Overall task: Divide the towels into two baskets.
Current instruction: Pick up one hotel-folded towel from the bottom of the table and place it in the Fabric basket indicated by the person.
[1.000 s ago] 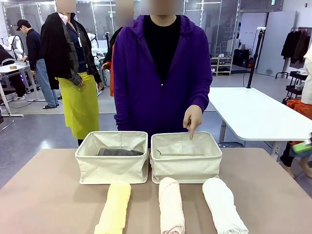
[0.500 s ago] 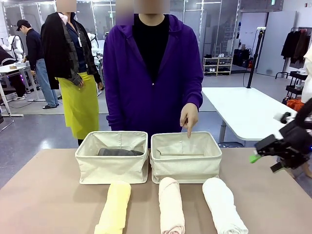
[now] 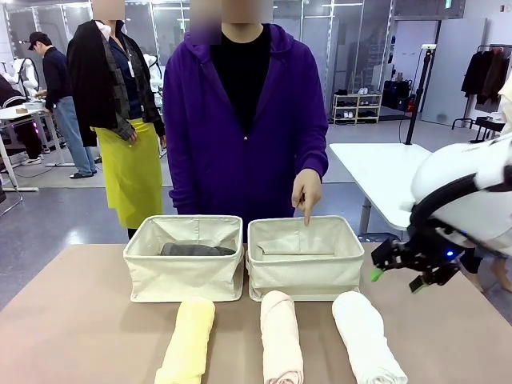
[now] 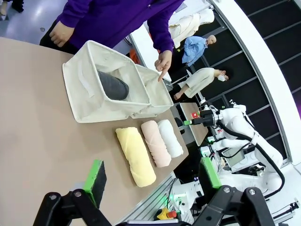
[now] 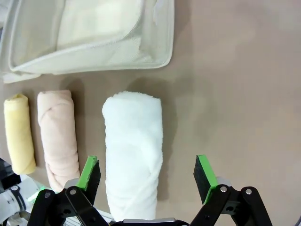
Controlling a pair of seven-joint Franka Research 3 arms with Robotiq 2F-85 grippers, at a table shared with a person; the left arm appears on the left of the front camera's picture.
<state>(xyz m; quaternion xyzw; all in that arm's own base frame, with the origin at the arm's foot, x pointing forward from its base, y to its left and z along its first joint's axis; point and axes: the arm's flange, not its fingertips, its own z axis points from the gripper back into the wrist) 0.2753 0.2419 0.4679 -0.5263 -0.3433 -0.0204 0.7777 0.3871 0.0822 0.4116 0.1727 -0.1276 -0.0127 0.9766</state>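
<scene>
The left basket point(image 3: 182, 280) and the right basket point(image 3: 306, 276) stand side by side on the bench point(image 3: 72, 320), one towel point(image 3: 196, 250) in the left. Before them lie the left roll point(image 3: 188, 340), middle roll point(image 3: 282, 336) and right roll point(image 3: 364, 336)

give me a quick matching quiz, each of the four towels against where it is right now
Towels:
1. dark grey towel
2. pale yellow towel
3. cream-beige towel
4. white towel

Places:
a. middle of the three rolls on the table
b. inside the left basket
c. rightmost roll, nearest the right gripper
d. leftmost roll, in front of the left basket

Pairs: 1-b, 2-d, 3-a, 4-c
</scene>
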